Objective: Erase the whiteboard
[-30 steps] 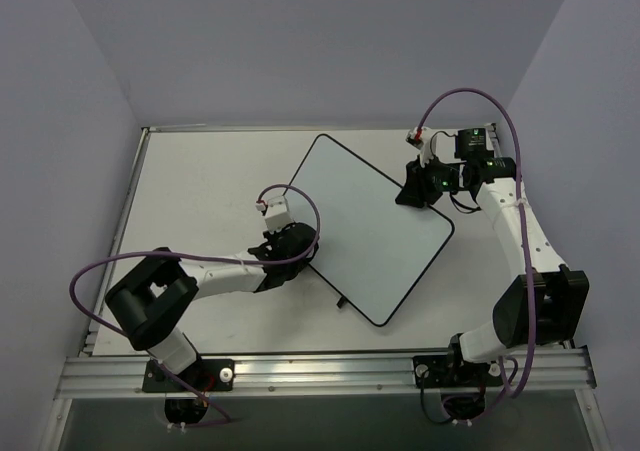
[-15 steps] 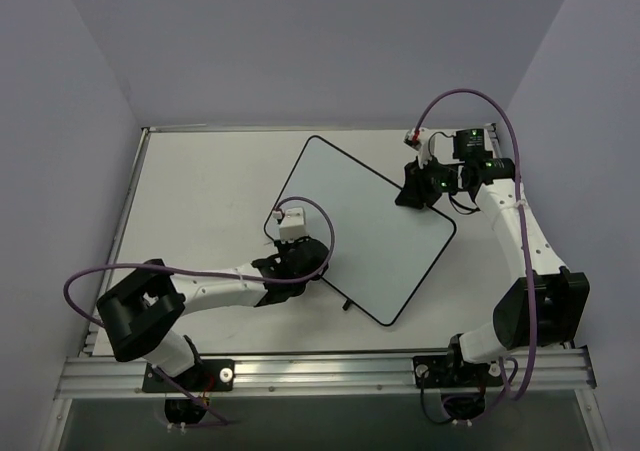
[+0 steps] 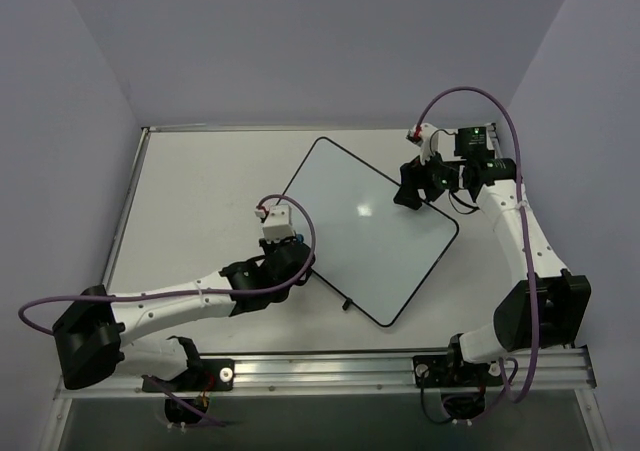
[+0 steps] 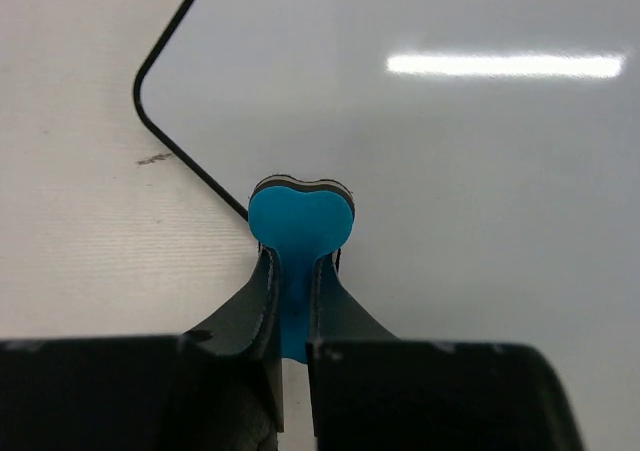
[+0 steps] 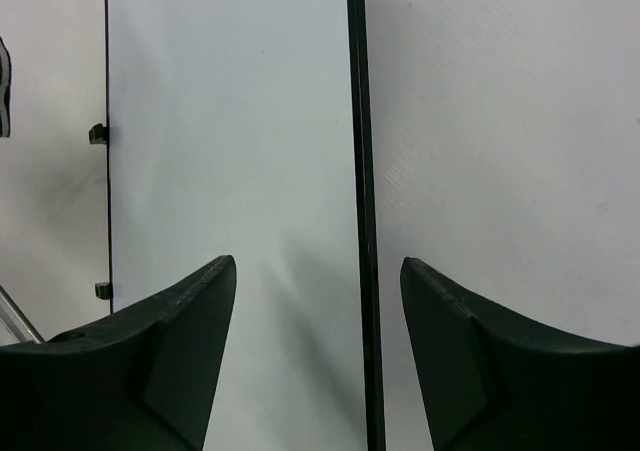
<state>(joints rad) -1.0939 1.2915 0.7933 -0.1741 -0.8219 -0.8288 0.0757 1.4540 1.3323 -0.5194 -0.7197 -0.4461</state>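
The left claw (image 4: 297, 266) pinches a blue eraser (image 4: 300, 221), whose rounded head sticks out just past its fingertips, over the black rim of the whiteboard (image 4: 450, 171) near a rounded corner. The glossy board spreads ahead and to the claw's right, with bare table (image 4: 70, 171) to its left. The right claw (image 5: 315, 263) stands spread and holds nothing, one finger over the board, the other over the table, the rim running between them.
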